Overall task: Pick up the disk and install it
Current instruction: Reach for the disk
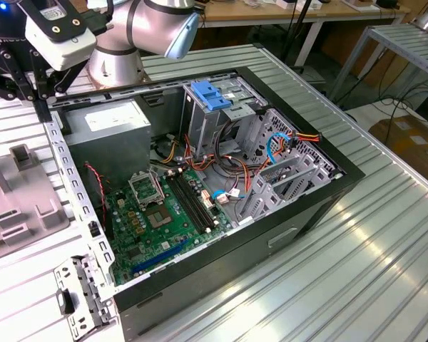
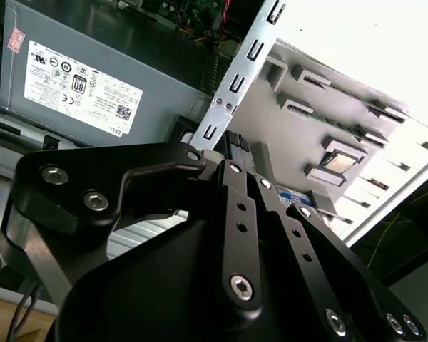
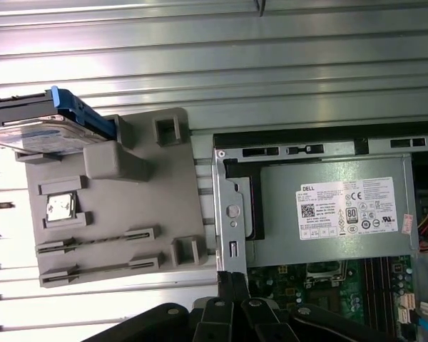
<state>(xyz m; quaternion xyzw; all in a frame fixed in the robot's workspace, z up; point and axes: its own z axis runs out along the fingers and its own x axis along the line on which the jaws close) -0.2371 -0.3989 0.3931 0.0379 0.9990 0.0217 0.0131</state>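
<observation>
The disk (image 3: 34, 122), a silver drive in a bright blue carrier, lies at one corner of a grey fixture tray (image 3: 121, 214) on the table beside the open computer case. My gripper (image 3: 232, 283) hangs above the case's side rail (image 3: 227, 206), between the tray and the power supply, well away from the disk. In the second wrist view the two black fingers (image 2: 237, 153) are pressed together with nothing between them. In the exterior view the gripper (image 1: 41, 110) is at the far left, above the case's edge.
The open computer case (image 1: 342, 182) holds a grey power supply (image 1: 107, 128), a green motherboard (image 1: 164, 217), cables and a drive cage with a light-blue latch (image 1: 210, 95). The grey tray (image 1: 25, 214) lies at the exterior view's left. Ribbed metal table (image 1: 357, 271) surrounds the case.
</observation>
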